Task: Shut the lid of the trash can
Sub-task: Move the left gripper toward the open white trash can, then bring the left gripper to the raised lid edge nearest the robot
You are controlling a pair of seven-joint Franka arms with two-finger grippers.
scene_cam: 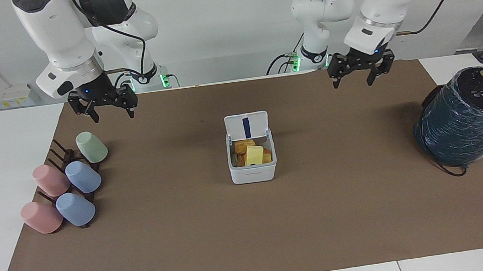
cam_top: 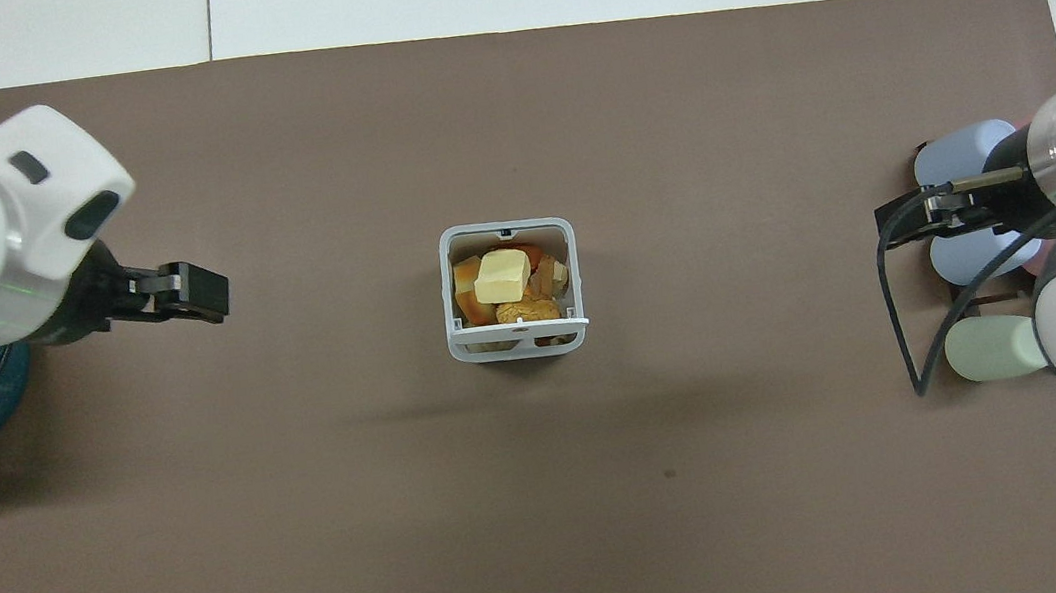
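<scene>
Your trash can point(scene_cam: 252, 166) sat mid-mat, its lid point(scene_cam: 247, 126) upright (blue strip showing). Left gripper point(scene_cam: 362, 79) hung above the mat, fingers apart; right gripper point(scene_cam: 106, 113) waited spread near the cups point(scene_cam: 83, 176).

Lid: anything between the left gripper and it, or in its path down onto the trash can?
Nothing visible. The left gripper hangs over bare mat. The lid stands upright on the trash can. A yellow block tops the contents; whether it clears the rim is unclear.

White trash can point(scene_cam: 253, 174), blue strip under its white lid point(scene_cam: 247, 127); pink, blue, green cups point(scene_cam: 63, 187)
</scene>
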